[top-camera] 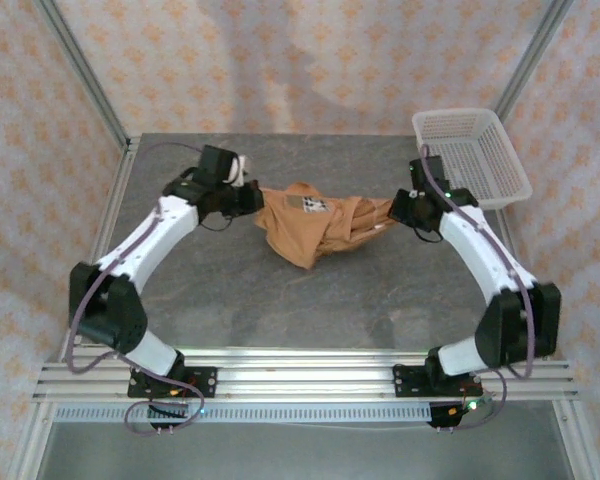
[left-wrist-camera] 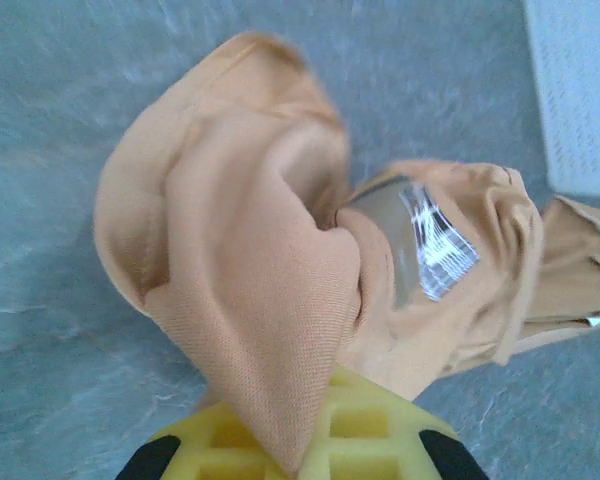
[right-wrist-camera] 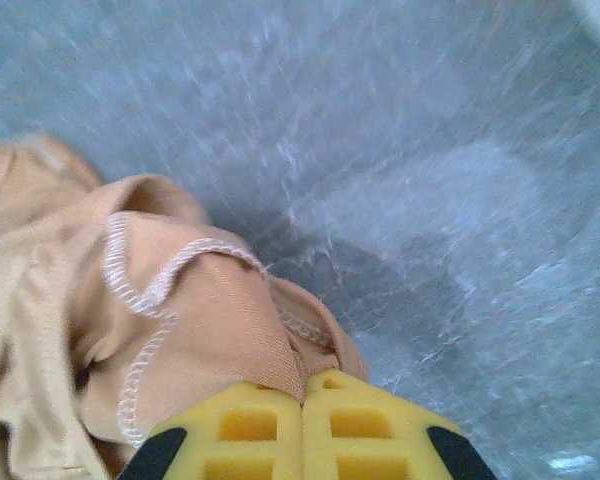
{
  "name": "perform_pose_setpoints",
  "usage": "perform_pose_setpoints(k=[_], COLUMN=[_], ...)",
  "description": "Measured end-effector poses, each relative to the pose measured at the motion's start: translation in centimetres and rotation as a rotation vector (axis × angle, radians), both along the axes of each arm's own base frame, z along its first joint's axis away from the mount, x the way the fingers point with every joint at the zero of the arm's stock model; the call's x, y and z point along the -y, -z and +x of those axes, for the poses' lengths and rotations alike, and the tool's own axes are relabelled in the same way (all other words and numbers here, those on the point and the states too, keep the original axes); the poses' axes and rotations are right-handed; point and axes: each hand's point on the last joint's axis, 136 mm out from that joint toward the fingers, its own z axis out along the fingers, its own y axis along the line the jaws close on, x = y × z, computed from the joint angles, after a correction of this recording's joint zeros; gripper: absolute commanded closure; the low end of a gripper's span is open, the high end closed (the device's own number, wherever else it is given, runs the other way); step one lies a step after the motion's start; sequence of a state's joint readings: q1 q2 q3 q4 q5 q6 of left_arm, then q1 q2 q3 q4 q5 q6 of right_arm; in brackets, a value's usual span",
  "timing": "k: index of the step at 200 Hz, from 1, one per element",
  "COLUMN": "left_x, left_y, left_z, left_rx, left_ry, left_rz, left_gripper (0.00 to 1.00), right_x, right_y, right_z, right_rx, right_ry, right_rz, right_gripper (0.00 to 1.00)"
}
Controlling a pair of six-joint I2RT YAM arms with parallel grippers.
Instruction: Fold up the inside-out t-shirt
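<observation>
The inside-out t-shirt (top-camera: 315,228) is an orange-tan bundle, held up between my grippers over the middle of the grey table, its white neck label (top-camera: 312,204) facing up. My left gripper (top-camera: 248,198) is at the shirt's left end, shut on a fold of cloth. In the left wrist view the t-shirt (left-wrist-camera: 270,270) runs down into the yellow fingers (left-wrist-camera: 390,430), and the label (left-wrist-camera: 435,245) shows past the fold. My right gripper (top-camera: 398,212) is at the right end, shut on a seamed edge. In the right wrist view the t-shirt (right-wrist-camera: 170,330) is pinched between the yellow fingertips (right-wrist-camera: 245,415).
A white plastic mesh basket (top-camera: 472,155) stands at the table's far right corner, just behind the right arm, and its edge (left-wrist-camera: 580,100) shows at the upper right of the left wrist view. Bare grey tabletop (top-camera: 310,310) lies between the shirt and the arm bases.
</observation>
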State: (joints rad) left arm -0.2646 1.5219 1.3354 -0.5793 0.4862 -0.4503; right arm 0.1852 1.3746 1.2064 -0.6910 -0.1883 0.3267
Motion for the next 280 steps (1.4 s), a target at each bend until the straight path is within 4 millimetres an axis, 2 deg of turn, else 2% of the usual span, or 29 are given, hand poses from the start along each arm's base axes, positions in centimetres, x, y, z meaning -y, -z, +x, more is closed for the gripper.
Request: perform_pose_setpoints(k=[14, 32, 45, 63, 83, 99, 121, 129, 152, 162, 174, 185, 197, 210, 227, 237, 249, 269, 280], left_x=[-1.3, -2.7, -3.9, -5.8, -7.2, -7.2, -6.2, -5.8, -4.2, -3.8, -3.6, -3.5, -3.5, -3.2, -2.0, -0.8, 0.6, 1.5, 1.3], left_y=[-1.7, -2.3, -2.3, -2.1, -1.5, -0.6, 2.7, 4.3, 8.4, 9.0, 8.6, 7.5, 5.6, 3.6, 2.7, 3.5, 5.8, 10.6, 12.3], left_z=[-0.4, -1.0, -1.4, -1.8, -1.9, -1.7, -0.4, 0.3, 1.8, 2.0, 2.0, 1.9, 1.3, -0.2, -2.7, -4.0, -5.4, -7.7, -8.4], left_rx=[0.030, 0.030, 0.020, 0.009, -0.011, -0.039, -0.132, -0.174, -0.265, -0.271, -0.254, -0.217, -0.162, -0.100, -0.056, -0.060, -0.104, -0.219, -0.264], left_ry=[-0.008, -0.019, -0.038, -0.068, -0.098, -0.096, -0.070, -0.065, -0.040, -0.030, -0.031, -0.032, -0.035, -0.031, -0.001, 0.028, 0.063, 0.080, 0.073], left_rz=[0.007, 0.021, 0.028, 0.032, 0.038, 0.039, 0.027, 0.032, 0.062, 0.088, 0.119, 0.147, 0.165, 0.164, 0.141, 0.124, 0.107, 0.102, 0.104], left_gripper=[1.00, 1.00, 1.00, 1.00, 1.00, 1.00, 0.97, 0.88, 0.45, 0.36, 0.36, 0.40, 0.44, 0.49, 0.51, 0.51, 0.51, 0.51, 0.51], right_x=[0.7, 1.8, 2.5, 3.4, 4.2, 4.5, 4.3, 4.1, 3.4, 3.0, 2.5, 2.2, 1.5, 0.1, -2.9, -4.8, -6.7, -8.2, -8.8], right_y=[-3.2, -6.0, -6.8, -6.5, -5.4, -4.0, -0.4, 1.2, 6.2, 7.9, 9.4, 9.9, 9.6, 9.0, 8.2, 8.2, 8.9, 10.9, 12.0], right_z=[-0.9, -2.0, -2.8, -3.7, -4.1, -3.9, -2.6, -1.8, 0.6, 1.6, 2.2, 1.8, 1.1, -0.4, -2.6, -3.7, -5.0, -6.6, -7.3], right_rx=[0.076, 0.134, 0.143, 0.117, 0.072, 0.030, -0.069, -0.105, -0.245, -0.289, -0.320, -0.336, -0.324, -0.304, -0.263, -0.251, -0.257, -0.301, -0.328], right_ry=[0.019, 0.046, 0.061, 0.081, 0.099, 0.107, 0.101, 0.096, 0.077, 0.073, 0.064, 0.048, 0.031, -0.008, -0.093, -0.143, -0.193, -0.228, -0.239], right_rz=[-0.005, -0.022, -0.046, -0.084, -0.114, -0.129, -0.144, -0.145, -0.147, -0.139, -0.130, -0.130, -0.125, -0.114, -0.076, -0.040, -0.003, 0.029, 0.043], right_gripper=[1.00, 1.00, 1.00, 1.00, 1.00, 1.00, 1.00, 1.00, 0.68, 0.57, 0.47, 0.44, 0.44, 0.44, 0.43, 0.42, 0.41, 0.40, 0.40])
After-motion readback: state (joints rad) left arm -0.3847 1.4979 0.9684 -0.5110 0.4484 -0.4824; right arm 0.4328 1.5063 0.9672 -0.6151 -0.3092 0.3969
